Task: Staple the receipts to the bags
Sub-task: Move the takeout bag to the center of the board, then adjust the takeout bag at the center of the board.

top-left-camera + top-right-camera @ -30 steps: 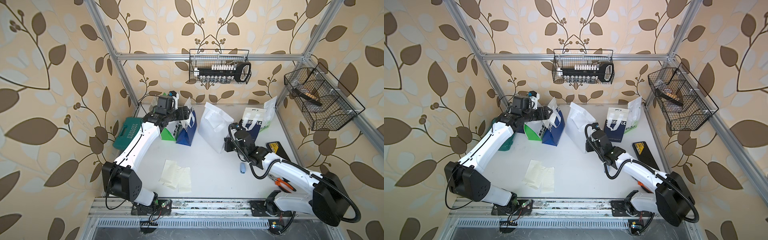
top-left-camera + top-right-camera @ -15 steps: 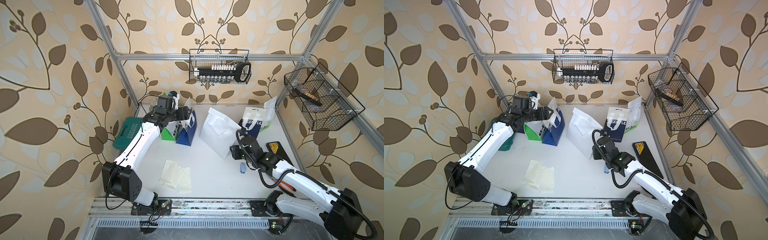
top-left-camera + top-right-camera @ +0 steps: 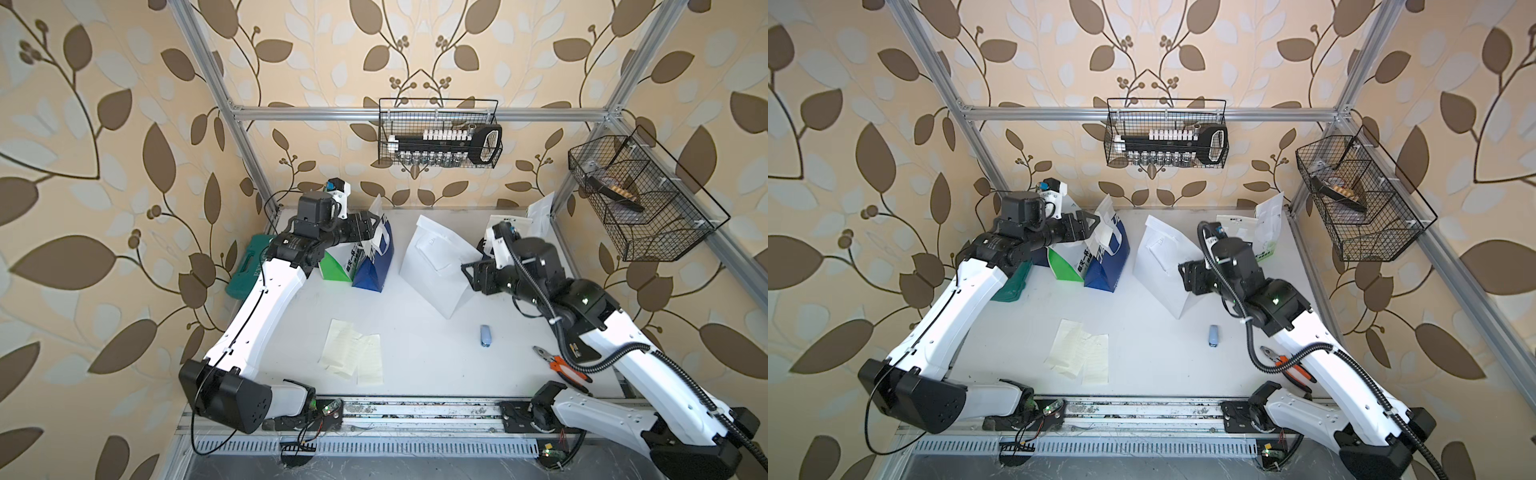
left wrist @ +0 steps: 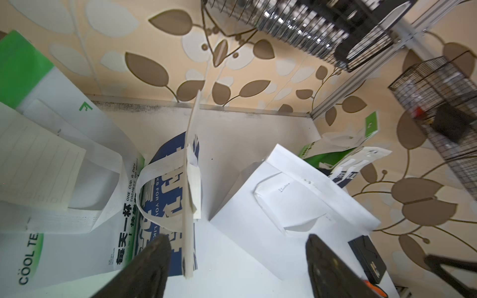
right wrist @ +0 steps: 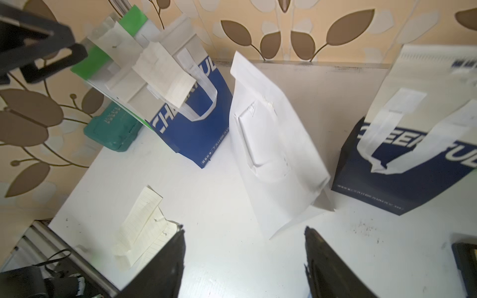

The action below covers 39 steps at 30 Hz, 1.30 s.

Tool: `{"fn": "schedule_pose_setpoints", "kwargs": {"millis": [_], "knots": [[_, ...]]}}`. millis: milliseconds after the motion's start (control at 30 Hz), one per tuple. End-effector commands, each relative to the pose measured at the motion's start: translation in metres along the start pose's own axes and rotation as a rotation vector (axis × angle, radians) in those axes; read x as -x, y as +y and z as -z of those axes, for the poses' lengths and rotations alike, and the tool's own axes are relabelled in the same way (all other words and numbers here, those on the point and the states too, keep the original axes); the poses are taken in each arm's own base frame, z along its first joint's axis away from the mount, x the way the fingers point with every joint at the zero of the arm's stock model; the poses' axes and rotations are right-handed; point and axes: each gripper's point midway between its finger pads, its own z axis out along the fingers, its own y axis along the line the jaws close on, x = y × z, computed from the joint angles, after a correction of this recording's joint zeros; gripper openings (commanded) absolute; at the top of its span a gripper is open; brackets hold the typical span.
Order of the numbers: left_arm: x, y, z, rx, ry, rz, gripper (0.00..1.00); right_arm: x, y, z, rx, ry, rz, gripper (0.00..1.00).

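Lifted left pincer (image 4: 237, 241) wide, clear of blue bag (image 4: 157, 203) top edge; right pincer (image 5: 244, 229) wide, empty

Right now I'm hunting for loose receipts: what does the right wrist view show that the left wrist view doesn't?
Only the right wrist view: loose receipts on the table and the teal tool case. Only the left wrist view: two wire baskets. Both: the plain white bag and the blue bag.
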Motion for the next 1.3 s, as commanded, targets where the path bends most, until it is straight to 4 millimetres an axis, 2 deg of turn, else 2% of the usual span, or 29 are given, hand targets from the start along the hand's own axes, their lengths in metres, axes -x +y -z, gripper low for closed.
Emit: {"fn": "schedule_pose_setpoints", "kwargs": {"millis": [0, 133, 200, 300, 400, 567, 767, 833, 933, 1000, 1100, 1200, 1267], "knots": [[0.002, -0.014, 0.020, -0.069, -0.033, 0.014, 0.82, 0.016, 0.000, -0.035, 0.078, 0.098, 0.070, 0.72], [-0.008, -0.019, 0.033, -0.089, -0.025, 0.018, 0.82, 0.046, 0.009, -0.087, 0.192, 0.165, 0.143, 0.72], [-0.011, -0.022, 0.040, -0.103, -0.021, 0.017, 0.82, 0.053, 0.007, -0.116, 0.202, 0.201, 0.180, 0.72], [-0.012, -0.025, 0.050, -0.105, -0.025, 0.011, 0.82, 0.054, 0.008, -0.150, 0.230, 0.249, 0.223, 0.72], [-0.011, -0.025, 0.057, -0.095, -0.031, 0.000, 0.82, 0.052, 0.010, -0.175, 0.261, 0.271, 0.244, 0.72], [-0.011, -0.023, 0.062, -0.068, -0.036, -0.025, 0.82, 0.042, 0.018, -0.199, 0.325, 0.318, 0.285, 0.70], [-0.013, -0.016, 0.060, -0.032, -0.029, -0.039, 0.83, 0.023, 0.024, -0.207, 0.411, 0.367, 0.338, 0.60], [-0.014, -0.014, 0.058, -0.028, -0.025, -0.039, 0.82, 0.017, 0.028, -0.206, 0.447, 0.371, 0.350, 0.53], [-0.015, -0.012, 0.057, -0.021, -0.021, -0.040, 0.83, 0.010, 0.034, -0.200, 0.505, 0.361, 0.385, 0.35], [-0.015, -0.011, 0.056, -0.018, -0.020, -0.040, 0.83, 0.006, 0.038, -0.195, 0.538, 0.353, 0.415, 0.22], [-0.015, -0.010, 0.055, -0.010, -0.021, -0.039, 0.83, -0.002, 0.042, -0.186, 0.583, 0.350, 0.465, 0.12], [-0.014, -0.010, 0.055, -0.011, -0.023, -0.040, 0.83, -0.009, 0.051, -0.166, 0.667, 0.325, 0.520, 0.08], [-0.013, -0.011, 0.055, -0.011, -0.024, -0.043, 0.83, -0.007, 0.057, -0.153, 0.696, 0.288, 0.559, 0.08]]}}
